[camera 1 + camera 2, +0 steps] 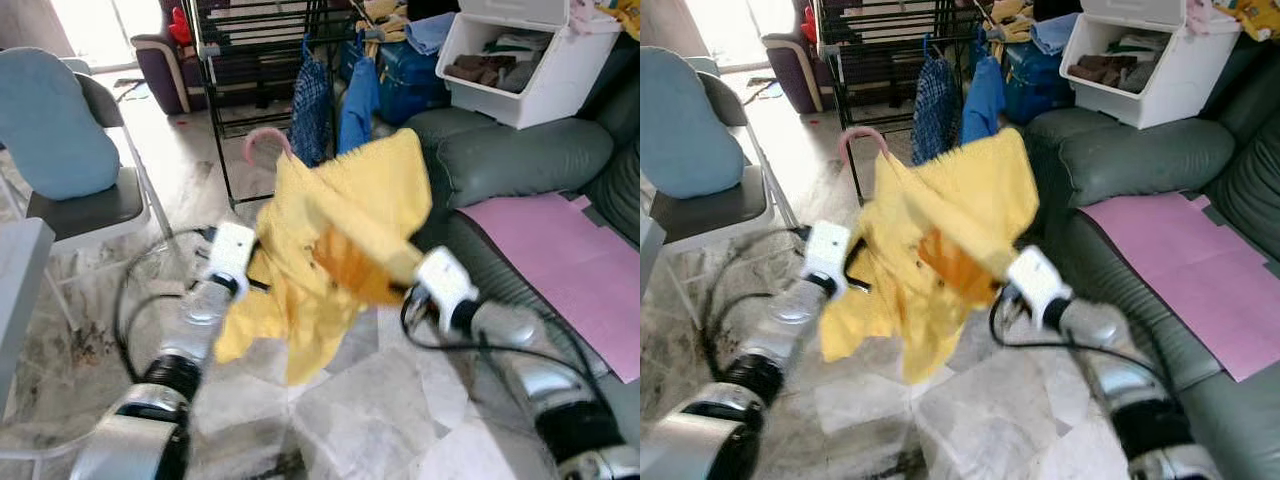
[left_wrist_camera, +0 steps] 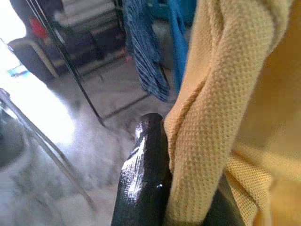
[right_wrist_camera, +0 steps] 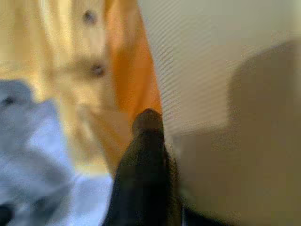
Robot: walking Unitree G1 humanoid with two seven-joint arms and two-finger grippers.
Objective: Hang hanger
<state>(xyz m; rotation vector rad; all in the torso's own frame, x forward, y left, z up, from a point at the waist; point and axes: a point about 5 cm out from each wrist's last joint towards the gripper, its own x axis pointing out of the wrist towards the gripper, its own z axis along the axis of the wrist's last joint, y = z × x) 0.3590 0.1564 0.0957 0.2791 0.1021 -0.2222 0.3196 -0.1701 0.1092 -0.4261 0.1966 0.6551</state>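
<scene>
Yellow knit fills most of what I'm looking at: the yellow shirt is carried between both arms in front of the black drying rack, with the pink hanger hook poking up above its collar, near the rack's lower bars but apart from them. I judge we're in the carry-and-approach step, garment already on the hanger, hook not yet over any rail. My left gripper is pinched on a fold of the shirt's edge; one black finger lies pressed against the waffle cloth. My right gripper is buried in fabric near the button placket; I see one dark fingertip against the cloth, but I cannot tell whether that tool is spread or pressed together. Next I'd want to step closer, raise the hook above a free rail beside the blue garments already hanging there, and lower it on. The sofa sits close on my right, so clearance there needs watching.
</scene>
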